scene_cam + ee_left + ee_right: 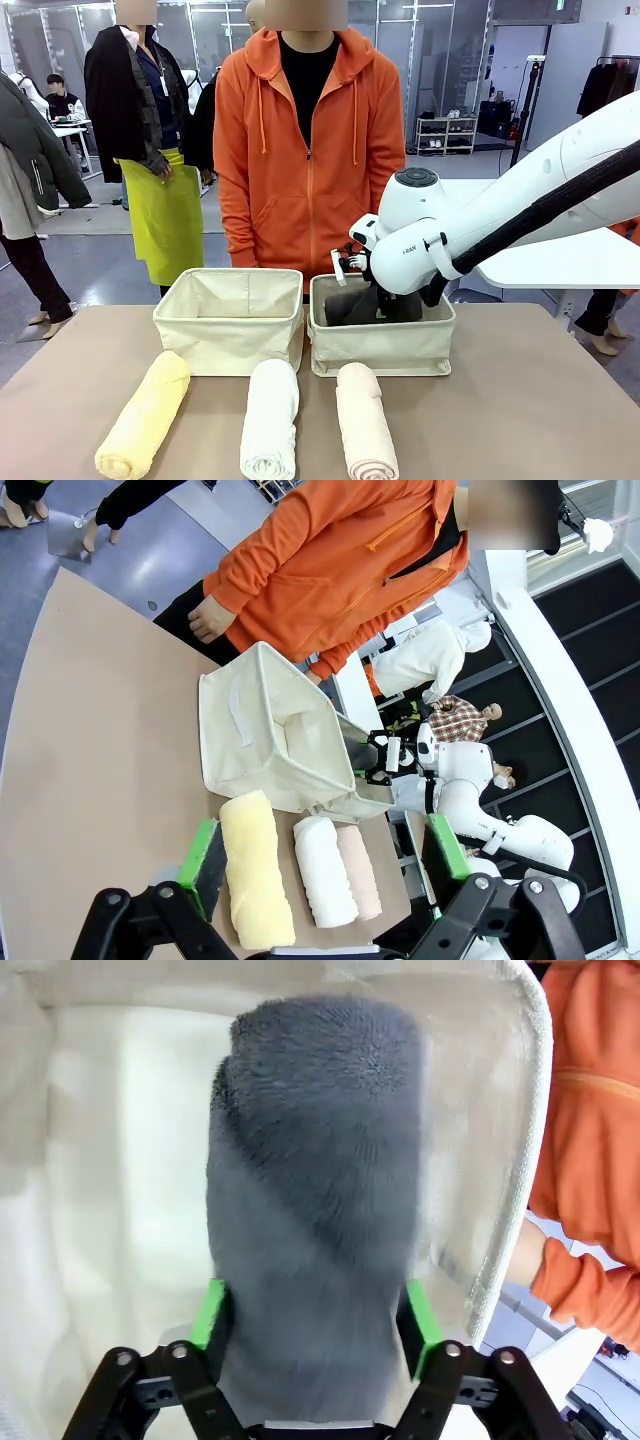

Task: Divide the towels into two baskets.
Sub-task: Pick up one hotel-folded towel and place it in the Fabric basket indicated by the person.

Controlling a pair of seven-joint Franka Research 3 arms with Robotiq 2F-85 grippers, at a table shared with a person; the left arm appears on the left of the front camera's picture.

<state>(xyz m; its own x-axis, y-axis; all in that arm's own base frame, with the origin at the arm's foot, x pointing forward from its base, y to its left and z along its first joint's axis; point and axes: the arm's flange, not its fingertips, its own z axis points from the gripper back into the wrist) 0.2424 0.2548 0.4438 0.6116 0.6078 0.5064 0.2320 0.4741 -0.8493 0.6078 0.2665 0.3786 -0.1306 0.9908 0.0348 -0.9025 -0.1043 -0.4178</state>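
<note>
The left pincer (325,848) hangs empty, jaws apart; first towel being dropped off.
On the table (520,400) lie the yellow towel (145,415), white towel (270,420) and pink-beige towel (365,425), before the two baskets (230,335). The dark grey towel (315,1160) sits in the right basket (385,350) between the right pincer (312,1317) pads; clamped or freed, I cannot tell. Next, probably: lift clear and fetch another.

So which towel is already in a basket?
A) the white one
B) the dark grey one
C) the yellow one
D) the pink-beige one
B: the dark grey towel lies inside the right basket, while the yellow towel, white towel and pink-beige towel lie on the table.
</note>
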